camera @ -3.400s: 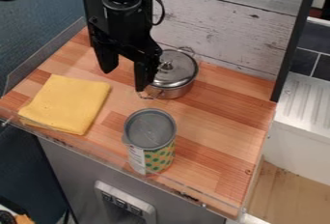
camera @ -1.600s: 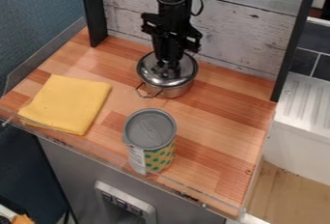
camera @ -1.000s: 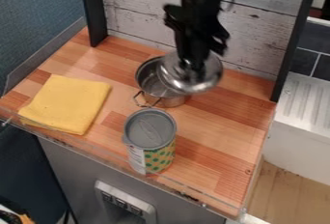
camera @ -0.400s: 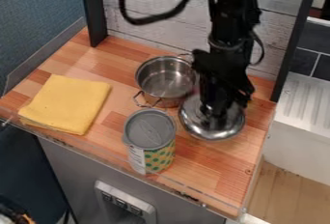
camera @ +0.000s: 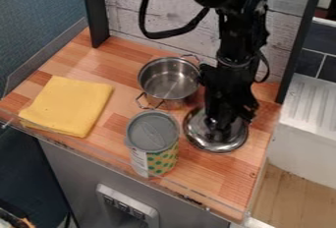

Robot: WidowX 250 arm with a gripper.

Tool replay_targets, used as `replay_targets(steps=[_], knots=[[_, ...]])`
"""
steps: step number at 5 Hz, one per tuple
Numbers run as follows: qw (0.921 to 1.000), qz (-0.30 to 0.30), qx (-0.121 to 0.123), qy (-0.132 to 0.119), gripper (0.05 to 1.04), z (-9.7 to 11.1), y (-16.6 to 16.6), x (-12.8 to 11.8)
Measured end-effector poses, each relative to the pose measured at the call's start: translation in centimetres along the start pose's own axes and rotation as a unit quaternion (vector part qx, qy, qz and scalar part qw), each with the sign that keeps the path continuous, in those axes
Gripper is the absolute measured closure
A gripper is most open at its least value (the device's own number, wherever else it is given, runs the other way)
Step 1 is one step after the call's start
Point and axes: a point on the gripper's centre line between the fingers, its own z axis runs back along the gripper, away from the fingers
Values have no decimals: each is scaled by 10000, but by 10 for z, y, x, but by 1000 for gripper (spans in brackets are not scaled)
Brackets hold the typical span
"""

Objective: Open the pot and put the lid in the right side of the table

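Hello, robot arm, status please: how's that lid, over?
Gripper at the lid, over the table's right side. Pot open. Can close beside the lid; mind it.

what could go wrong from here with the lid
The lid sits close to the can, so a sideways swing of the gripper might knock the can. The pot stands open just beside the arm, and a careless retreat could bump it or catch its near handle.

One pot (camera: pixel 169 80), one lid (camera: pixel 217 144), one can (camera: pixel 152 141), one cloth (camera: pixel 68 105).
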Motion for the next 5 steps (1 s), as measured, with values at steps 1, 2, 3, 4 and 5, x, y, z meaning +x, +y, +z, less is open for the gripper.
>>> replay_targets(steps=[1, 2, 3, 4, 5], knots=[[10000, 71, -6, 53, 727, 0, -1, -3], [9994, 221, 197, -162, 428, 31, -1, -7], [9983, 446, 257, -288, 140, 60, 0, -12], [9978, 636, 130, -159, 72, 63, -1, -18], [9937, 1096, 231, 1, 77, 55, 2, -28]])
